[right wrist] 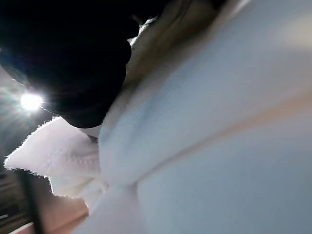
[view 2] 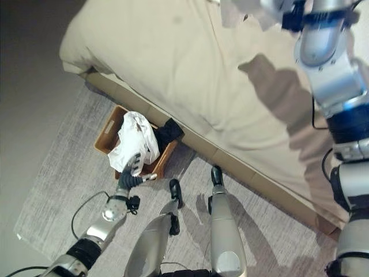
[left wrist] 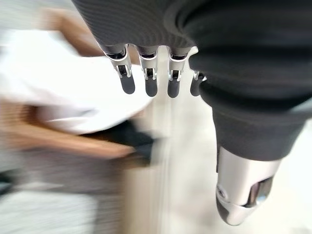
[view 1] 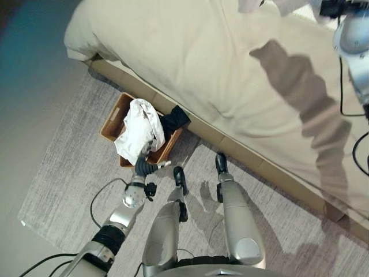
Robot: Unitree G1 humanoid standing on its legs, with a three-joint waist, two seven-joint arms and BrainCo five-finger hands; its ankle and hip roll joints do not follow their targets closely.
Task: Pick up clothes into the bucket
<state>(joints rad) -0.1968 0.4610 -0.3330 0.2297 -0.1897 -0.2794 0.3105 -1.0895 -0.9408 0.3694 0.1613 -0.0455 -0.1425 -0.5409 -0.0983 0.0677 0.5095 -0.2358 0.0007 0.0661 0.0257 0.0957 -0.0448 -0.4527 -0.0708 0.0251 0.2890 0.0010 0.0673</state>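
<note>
I see soft, even light on the bed (view 1: 190,63), my arm's long shadow across it, motion blur and lamp glare at the wrists.

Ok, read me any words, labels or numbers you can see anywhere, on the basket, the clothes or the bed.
None can be read.
Brown rectangular basket: no lettering shows.
White crumpled garment and black garment in it: no visible print.
Cream bed cover: plain.
Grey woven rug: plain.

A brown rectangular wooden bucket (view 1: 113,122) is sitting on the grey woven rug (view 1: 63,173) beside the cream-covered bed (view 1: 190,63), holding a crumpled white garment (view 1: 140,128) and a black cloth (view 1: 174,120). The left hand (view 1: 145,167) is hovering at the bucket's near edge, fingers relaxed.
</note>
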